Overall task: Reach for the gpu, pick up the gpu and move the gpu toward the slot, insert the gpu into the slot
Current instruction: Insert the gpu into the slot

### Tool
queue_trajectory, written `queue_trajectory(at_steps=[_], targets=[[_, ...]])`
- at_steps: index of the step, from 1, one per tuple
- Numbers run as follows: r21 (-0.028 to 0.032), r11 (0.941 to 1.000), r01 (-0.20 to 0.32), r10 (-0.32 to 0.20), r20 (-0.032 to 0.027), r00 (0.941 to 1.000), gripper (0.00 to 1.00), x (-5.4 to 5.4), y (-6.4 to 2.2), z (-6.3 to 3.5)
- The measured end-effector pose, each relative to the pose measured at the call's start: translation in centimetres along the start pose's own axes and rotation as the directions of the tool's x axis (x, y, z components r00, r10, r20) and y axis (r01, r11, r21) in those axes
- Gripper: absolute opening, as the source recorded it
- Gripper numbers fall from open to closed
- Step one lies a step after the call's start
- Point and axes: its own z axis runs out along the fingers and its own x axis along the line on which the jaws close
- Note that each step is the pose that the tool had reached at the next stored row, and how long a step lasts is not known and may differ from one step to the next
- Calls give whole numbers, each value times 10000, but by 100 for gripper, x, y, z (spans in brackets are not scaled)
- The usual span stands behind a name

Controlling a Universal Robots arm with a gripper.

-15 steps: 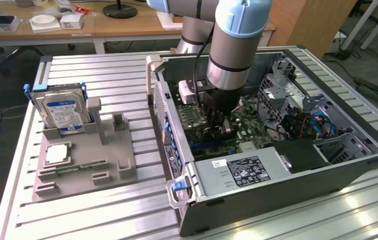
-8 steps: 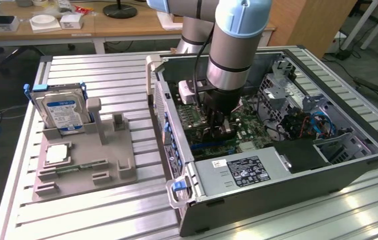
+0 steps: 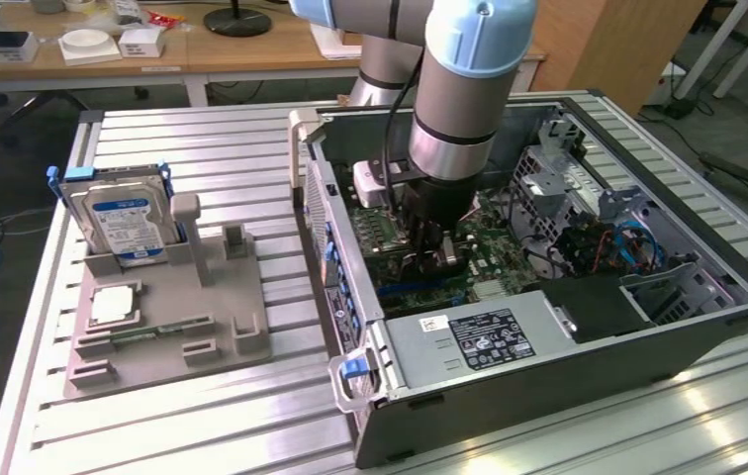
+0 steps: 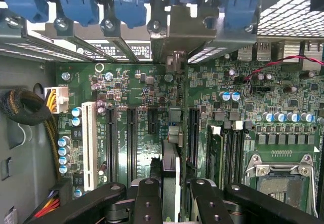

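Observation:
My gripper (image 3: 433, 249) reaches down into the open computer case (image 3: 691, 336), low over the green motherboard (image 3: 493, 259). In the wrist view the gpu (image 4: 171, 176) shows edge-on as a thin upright card between my two black fingers (image 4: 147, 201), and my gripper (image 4: 174, 203) is shut on it. The card stands in line with the long black expansion slots (image 4: 130, 143), between two of them. Its grey metal end bracket (image 4: 185, 31) sits at the case's rear wall, under the blue clips (image 4: 129, 1). The slot directly beneath the card is hidden by it.
Outside the case, at the exterior view's left, a grey fixture (image 3: 163, 317) holds a blue-labelled hard drive (image 3: 124, 223) and a small green memory stick (image 3: 163, 327). A power supply (image 3: 480, 341) fills the case's near end. Cables (image 4: 30, 110) and capacitors (image 4: 65, 155) lie beside the slots.

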Motion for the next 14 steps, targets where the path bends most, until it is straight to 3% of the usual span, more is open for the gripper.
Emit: queue_trajectory(at_steps=[14], targets=[[0,10000,0,0,1,10000,27,0,0,1]])
